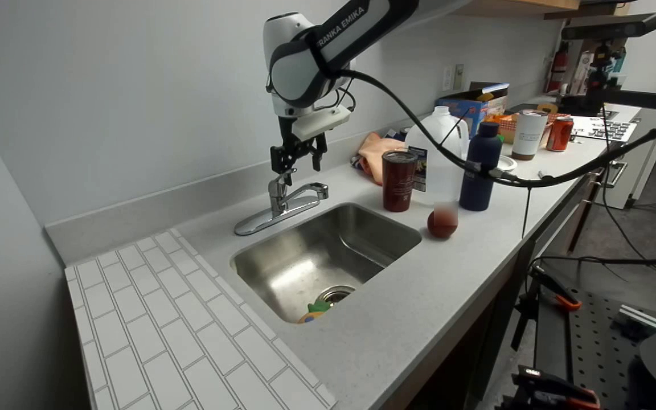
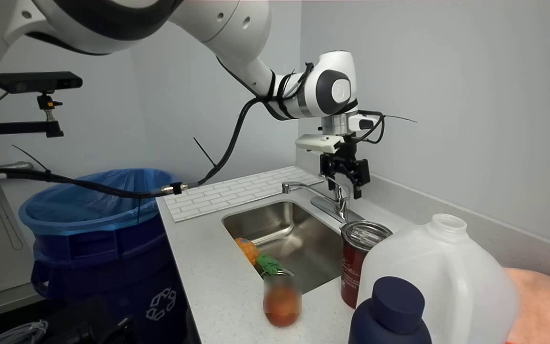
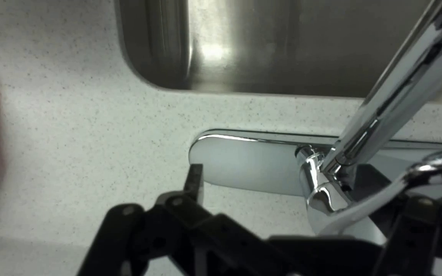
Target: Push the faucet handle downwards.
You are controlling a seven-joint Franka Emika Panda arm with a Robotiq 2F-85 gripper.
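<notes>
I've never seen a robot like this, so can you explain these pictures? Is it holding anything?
The white and black machine is a robot arm. Its gripper is like a two-fingered hand. Two pictures were taken from outside the arm; the third, from its wrist, looks down at the faucet. On the counter near the sink are a dark red tumbler, a plastic jug, a navy bottle and a round red thing, partly blurred. The gripper holds nothing: its jaws stand apart, close to the faucet handle it should push down. I can't tell whether they touch.
</notes>
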